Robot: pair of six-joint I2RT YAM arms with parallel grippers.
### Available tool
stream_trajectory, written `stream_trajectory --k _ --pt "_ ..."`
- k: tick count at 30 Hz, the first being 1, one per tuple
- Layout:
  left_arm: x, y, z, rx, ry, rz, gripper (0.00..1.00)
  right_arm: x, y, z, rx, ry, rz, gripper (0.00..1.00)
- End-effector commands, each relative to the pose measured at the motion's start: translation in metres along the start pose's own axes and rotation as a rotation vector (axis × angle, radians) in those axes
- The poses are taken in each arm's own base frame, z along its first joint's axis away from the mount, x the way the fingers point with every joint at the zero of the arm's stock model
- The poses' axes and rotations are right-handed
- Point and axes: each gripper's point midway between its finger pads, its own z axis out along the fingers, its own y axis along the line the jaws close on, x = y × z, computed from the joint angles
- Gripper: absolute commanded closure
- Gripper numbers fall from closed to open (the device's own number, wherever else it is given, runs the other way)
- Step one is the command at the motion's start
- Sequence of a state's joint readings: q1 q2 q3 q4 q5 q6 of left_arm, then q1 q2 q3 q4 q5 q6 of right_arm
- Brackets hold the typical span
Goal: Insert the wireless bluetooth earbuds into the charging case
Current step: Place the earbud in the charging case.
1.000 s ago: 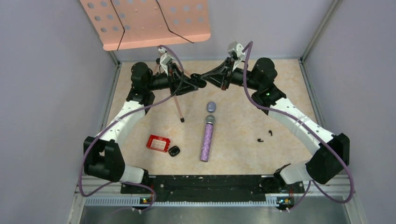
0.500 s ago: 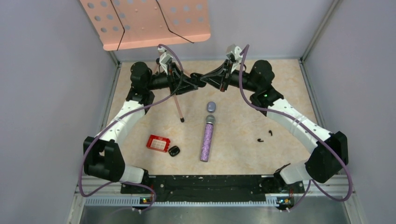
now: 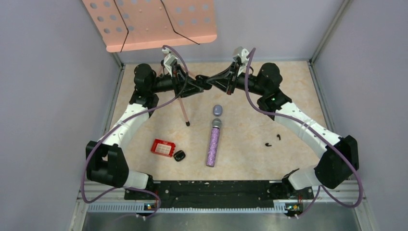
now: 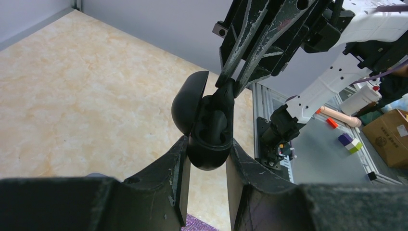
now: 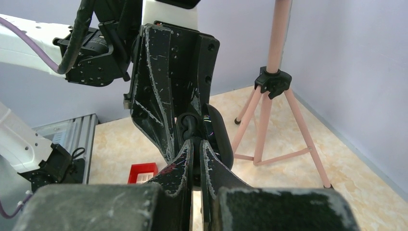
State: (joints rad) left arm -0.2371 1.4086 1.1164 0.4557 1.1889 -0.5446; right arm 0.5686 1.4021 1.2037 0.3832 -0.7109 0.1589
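Left pincer (image 4: 207, 147) grasping open black charging case (image 4: 204, 122), right pincer (image 5: 197, 144) clenched, tips just outside it

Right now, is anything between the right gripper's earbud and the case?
Nothing visible. The left gripper holds the case with its lid open, and the right gripper has the earbud at its mouth.
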Motion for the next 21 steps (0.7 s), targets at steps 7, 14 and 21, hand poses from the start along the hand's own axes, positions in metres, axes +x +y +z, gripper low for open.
stream_trajectory --k 7,14,21 --pt "-0.028 -0.019 -0.002 0.019 -0.049 0.121 1.0 0.008 0.001 0.002 0.011 0.007 -0.008 1.0" --pt "-0.029 -0.017 -0.002 0.011 -0.055 0.124 1.0 0.02 0.006 0.005 -0.035 0.047 0.024 0.99" --pt "-0.022 -0.012 -0.003 0.001 -0.045 0.137 1.0 -0.007 0.024 0.002 -0.111 0.052 -0.012 0.72"
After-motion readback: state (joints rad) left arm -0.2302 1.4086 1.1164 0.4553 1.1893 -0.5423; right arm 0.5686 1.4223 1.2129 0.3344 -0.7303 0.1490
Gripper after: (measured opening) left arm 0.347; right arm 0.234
